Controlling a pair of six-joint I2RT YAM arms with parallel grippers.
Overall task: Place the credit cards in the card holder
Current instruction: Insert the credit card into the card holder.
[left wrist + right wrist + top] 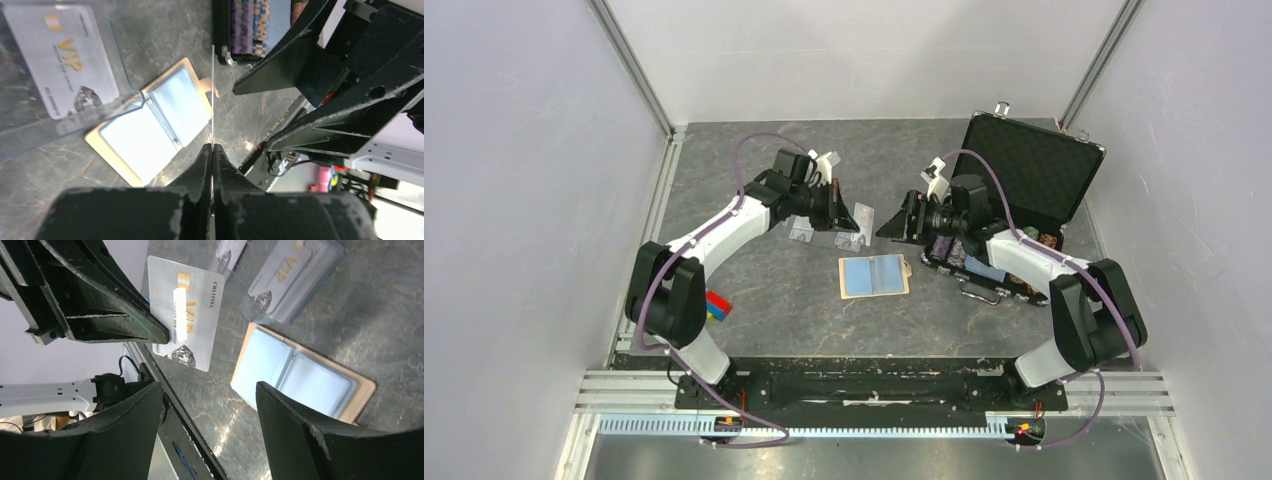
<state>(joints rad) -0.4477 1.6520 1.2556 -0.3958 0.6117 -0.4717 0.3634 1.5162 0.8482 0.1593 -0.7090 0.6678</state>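
The grey table (804, 325) carries everything, and the card holder (874, 275) lying opened flat at its middle, light blue pockets facing up, serves as the landmark. To the right of the card holder and a little beyond it stands the black case (1034, 165), lid raised, poker chips inside.

Both arms reach in just beyond the card holder, their tips facing each other and near together. The left hand (212, 152) is pinched fully shut on the first credit card (186, 315), gripping it by one end so the card stands on edge in the air, clear of the table. The right hand (207, 387) has its jaws spread wide with nothing between them; it faces the card's printed side without touching it.

Beyond the card holder and to its left sits a clear box (809, 235), and the second credit card (62, 57) stands upright inside it.

As I judge it, the step in hand is loading the first card: it is lifted and gripped, but not yet at a pocket, so the task is at an early stage.

The next move calls for bringing the card's free edge down to the mouth of one blue pocket, nearly flat to it, then sliding it in. The card holder lies loose and may slip, so the empty right hand could well steady it.
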